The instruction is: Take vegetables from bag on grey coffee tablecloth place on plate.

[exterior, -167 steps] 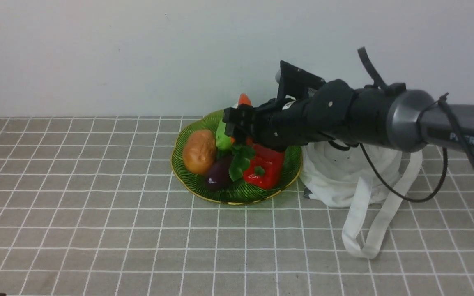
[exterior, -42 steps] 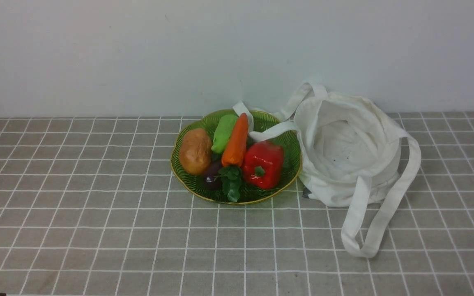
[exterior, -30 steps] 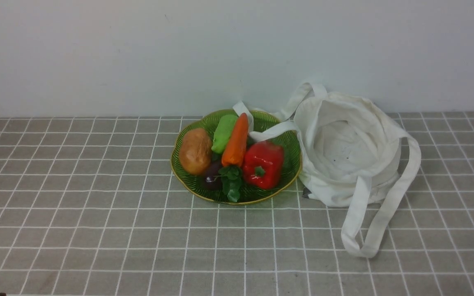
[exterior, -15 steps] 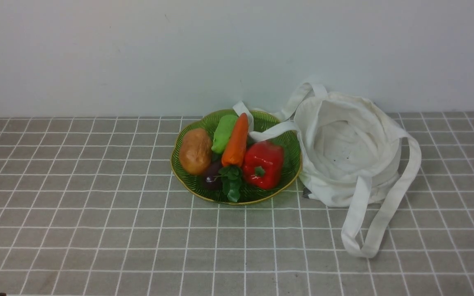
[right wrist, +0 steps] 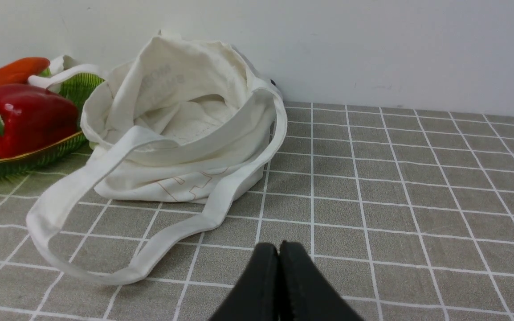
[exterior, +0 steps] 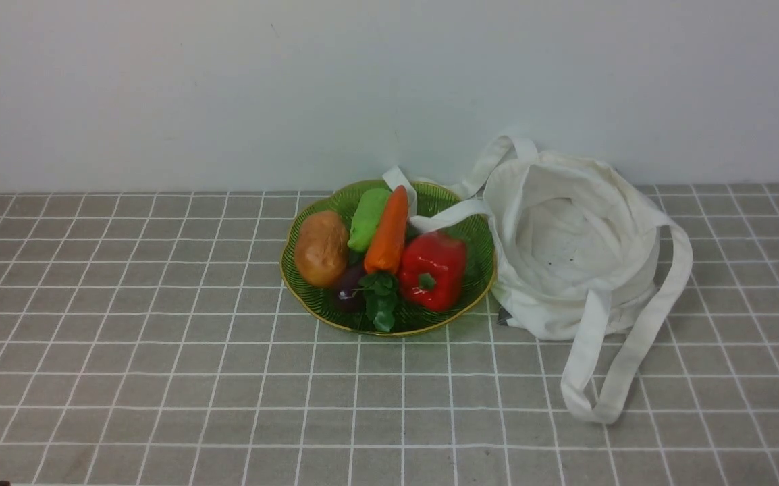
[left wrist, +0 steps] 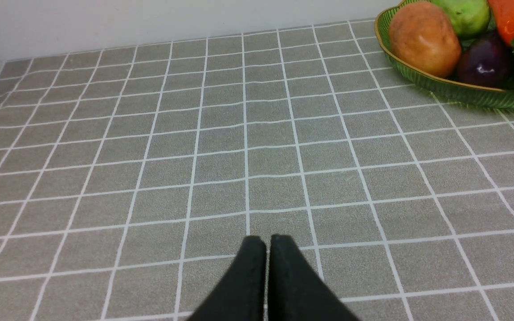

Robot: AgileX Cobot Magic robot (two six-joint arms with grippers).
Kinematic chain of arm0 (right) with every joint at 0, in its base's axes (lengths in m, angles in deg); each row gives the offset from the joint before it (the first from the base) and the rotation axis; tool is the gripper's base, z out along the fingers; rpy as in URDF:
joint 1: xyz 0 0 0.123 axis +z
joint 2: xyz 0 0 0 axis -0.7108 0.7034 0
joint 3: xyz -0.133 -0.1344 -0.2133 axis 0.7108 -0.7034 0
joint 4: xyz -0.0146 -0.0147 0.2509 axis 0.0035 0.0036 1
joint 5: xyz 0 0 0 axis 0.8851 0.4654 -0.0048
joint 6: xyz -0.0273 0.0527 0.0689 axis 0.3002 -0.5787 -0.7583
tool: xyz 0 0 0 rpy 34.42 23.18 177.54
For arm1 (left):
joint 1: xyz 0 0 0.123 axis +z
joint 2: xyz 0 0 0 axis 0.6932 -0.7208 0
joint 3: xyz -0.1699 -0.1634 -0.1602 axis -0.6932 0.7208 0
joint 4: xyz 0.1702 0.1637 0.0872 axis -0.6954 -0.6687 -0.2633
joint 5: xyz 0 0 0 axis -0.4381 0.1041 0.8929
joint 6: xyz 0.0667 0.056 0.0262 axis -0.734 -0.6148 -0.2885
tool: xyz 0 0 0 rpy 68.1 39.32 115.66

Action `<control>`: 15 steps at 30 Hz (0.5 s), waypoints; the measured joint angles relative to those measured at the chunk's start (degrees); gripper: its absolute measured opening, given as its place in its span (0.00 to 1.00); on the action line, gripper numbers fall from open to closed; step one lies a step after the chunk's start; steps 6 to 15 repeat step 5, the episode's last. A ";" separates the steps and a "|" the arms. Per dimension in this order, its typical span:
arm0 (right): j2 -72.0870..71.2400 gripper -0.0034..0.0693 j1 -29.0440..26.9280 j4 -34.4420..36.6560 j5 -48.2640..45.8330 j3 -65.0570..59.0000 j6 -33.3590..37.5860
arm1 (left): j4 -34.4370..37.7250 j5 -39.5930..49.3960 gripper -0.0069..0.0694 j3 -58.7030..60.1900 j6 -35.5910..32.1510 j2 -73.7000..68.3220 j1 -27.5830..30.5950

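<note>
The green glass plate [exterior: 477, 263] holds the orange carrot [exterior: 388, 229] with its leafy top, a red pepper [exterior: 433, 270], a brown potato [exterior: 320, 247], a green vegetable [exterior: 368, 217] and a small purple one [exterior: 349, 289]. The white bag [exterior: 572, 256] lies open beside the plate on the grey checked tablecloth [exterior: 160, 378]; no vegetable shows inside it, and one strap rests on the plate's rim. Neither arm shows in the front view. My left gripper [left wrist: 267, 243] is shut and empty over bare cloth, away from the plate [left wrist: 462, 93]. My right gripper [right wrist: 278, 249] is shut and empty, near the bag [right wrist: 181, 133].
A white wall runs along the far edge of the table just behind the plate and bag. The bag's long strap loop [exterior: 605, 385] trails toward the front over the cloth, and shows in the right wrist view [right wrist: 105, 240].
The right arm, which was over the plate with the carrot 5.6 s ago, has left the front view; the carrot now lies on the plate. Nothing has moved in the last 1.4 s.
</note>
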State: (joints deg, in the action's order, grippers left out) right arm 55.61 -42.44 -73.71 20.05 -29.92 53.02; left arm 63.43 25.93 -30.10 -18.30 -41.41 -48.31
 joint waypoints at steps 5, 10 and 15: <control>0.00 0.03 0.00 0.00 0.00 0.00 0.00 | 0.00 0.00 0.08 0.00 0.00 0.00 0.00; 0.00 0.03 0.00 0.00 0.00 0.00 0.00 | 0.00 0.00 0.08 0.00 0.00 0.00 0.00; 0.00 0.03 0.00 0.00 0.00 0.00 0.00 | 0.00 0.00 0.08 0.00 0.00 0.00 0.00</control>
